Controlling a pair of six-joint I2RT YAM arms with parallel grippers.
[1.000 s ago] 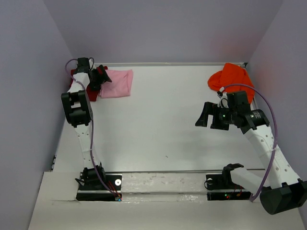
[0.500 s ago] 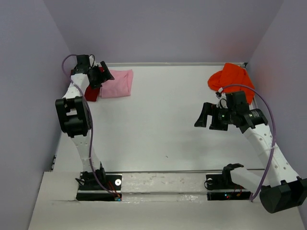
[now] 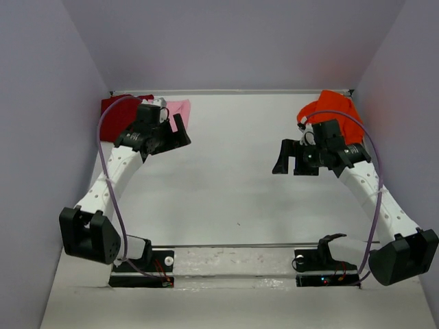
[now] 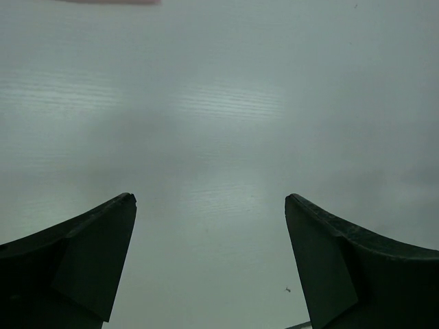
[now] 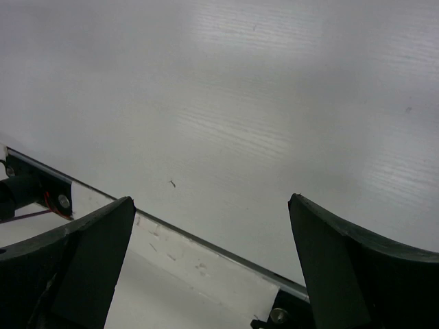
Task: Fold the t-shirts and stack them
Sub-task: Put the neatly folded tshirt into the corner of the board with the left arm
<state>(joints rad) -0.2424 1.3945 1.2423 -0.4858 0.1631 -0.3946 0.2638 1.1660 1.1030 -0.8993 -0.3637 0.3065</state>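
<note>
In the top view the dark red t-shirt (image 3: 118, 113) lies in the back left corner. The light pink t-shirt (image 3: 180, 108) lies right next to it, mostly hidden behind my left gripper (image 3: 175, 142). That gripper is open and empty, hovering just in front of the pink cloth. The bright orange t-shirt (image 3: 334, 107) is a crumpled heap at the back right. My right gripper (image 3: 288, 164) is open and empty, left of and in front of that heap. The left wrist view has the left gripper (image 4: 209, 199) over bare table, with a pink sliver (image 4: 110, 1) at the top edge. The right gripper (image 5: 211, 199) also sees bare table.
Pale lavender walls close in the table (image 3: 226, 178) at the left, back and right. A metal rail (image 3: 226, 245) runs along the near edge, where both arm bases (image 3: 144, 260) are bolted. The right wrist view looks at this rail (image 5: 206, 236).
My left arm has moved slightly rightward and toward the front, uncovering the dark red t-shirt. My right gripper has shifted slightly left and back.
</note>
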